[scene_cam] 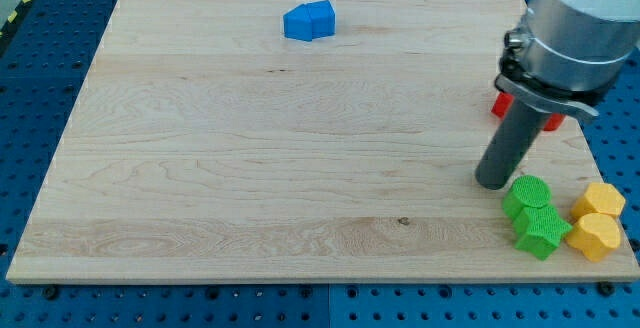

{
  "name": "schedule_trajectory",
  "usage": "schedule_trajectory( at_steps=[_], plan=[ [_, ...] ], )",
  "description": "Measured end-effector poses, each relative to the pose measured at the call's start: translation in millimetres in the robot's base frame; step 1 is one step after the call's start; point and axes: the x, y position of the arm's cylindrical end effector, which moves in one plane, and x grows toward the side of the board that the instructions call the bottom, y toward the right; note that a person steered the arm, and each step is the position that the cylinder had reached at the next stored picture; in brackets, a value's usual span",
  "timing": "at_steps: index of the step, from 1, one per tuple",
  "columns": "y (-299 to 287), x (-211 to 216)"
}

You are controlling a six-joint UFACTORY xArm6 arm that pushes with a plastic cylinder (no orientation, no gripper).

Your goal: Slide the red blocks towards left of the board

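Observation:
Red blocks (503, 103) lie near the board's right edge, mostly hidden behind the arm; only small red parts show on either side of the rod, so their shapes and number cannot be told. My tip (492, 181) rests on the board just below and left of them, and just above-left of the green round block (527, 194).
A green star-like block (541, 232) sits below the green round one. Two yellow blocks (599, 201) (595, 236) lie at the bottom right corner. Two blue blocks (309, 20) sit together at the view's top centre. The wooden board (250, 168) lies on a blue perforated table.

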Motion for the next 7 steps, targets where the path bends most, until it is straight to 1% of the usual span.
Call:
schedule_trajectory(
  at_steps=[1, 2, 3, 4, 5, 6, 7],
  plan=[
    [-19.3, 5.3],
    [4.5, 17.9],
    [33.2, 20.5],
    [34.4, 16.6],
    [25.0, -12.2],
    [74.2, -18.3],
    [142.8, -18.4]
  ],
)
